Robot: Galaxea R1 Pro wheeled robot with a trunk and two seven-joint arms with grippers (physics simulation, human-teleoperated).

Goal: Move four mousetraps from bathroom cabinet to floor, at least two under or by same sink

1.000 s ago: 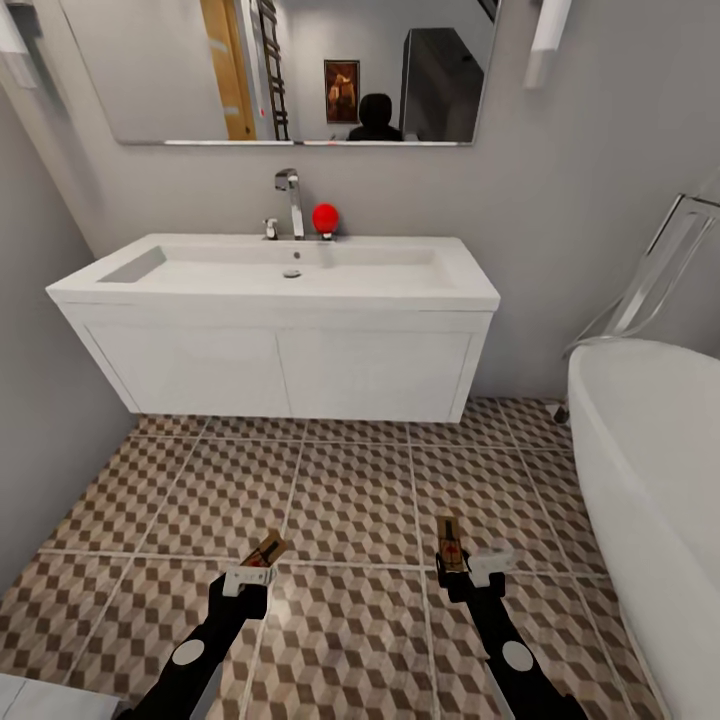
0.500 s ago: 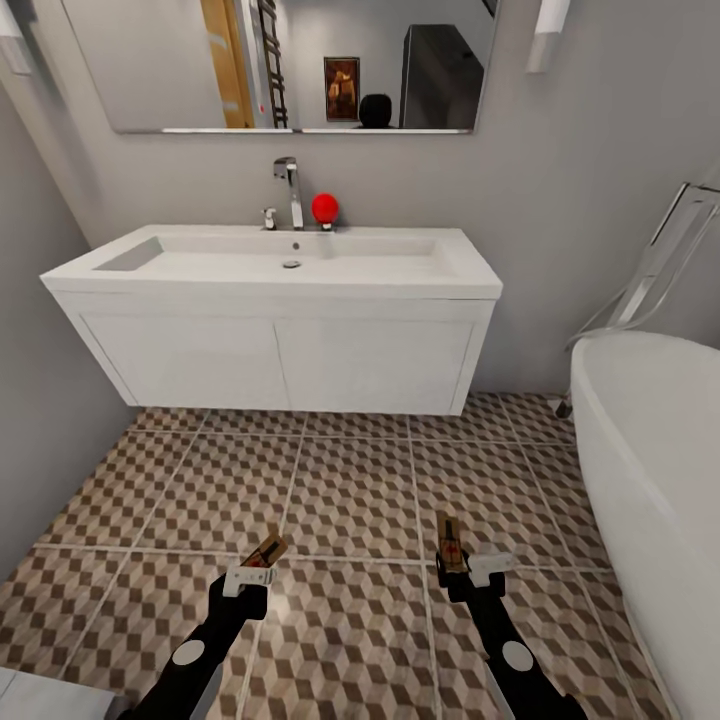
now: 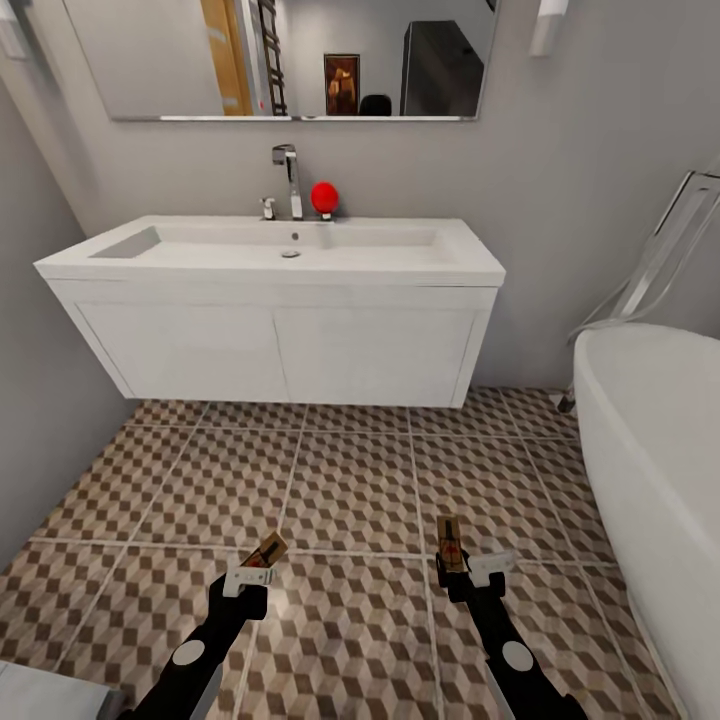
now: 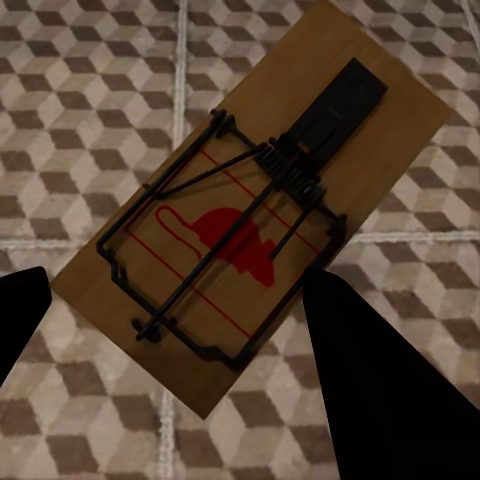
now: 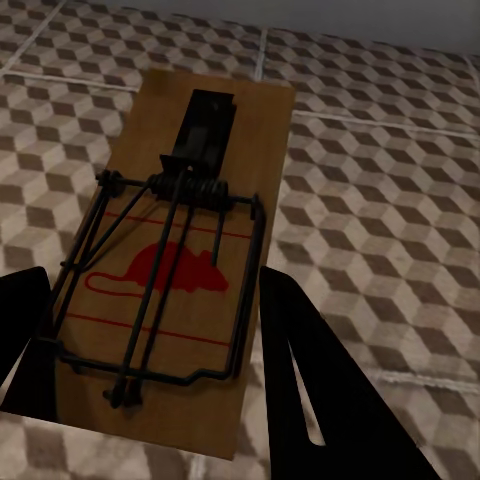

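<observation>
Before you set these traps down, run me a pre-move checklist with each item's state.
1. Left gripper holds a mousetrap: ok, trap sits between the fingers.
2. Right gripper holds a mousetrap: ok.
3. Sink in sight ahead: ok, wall-hung with open floor beneath.
4. Floor between grippers and sink free of obstacles: ok, bare tiles.
5. Bathtub clear of the right arm: ok, apart from it in the head view.
6. Grippers near enough to the sink to release: not ok, tiles lie between.
</observation>
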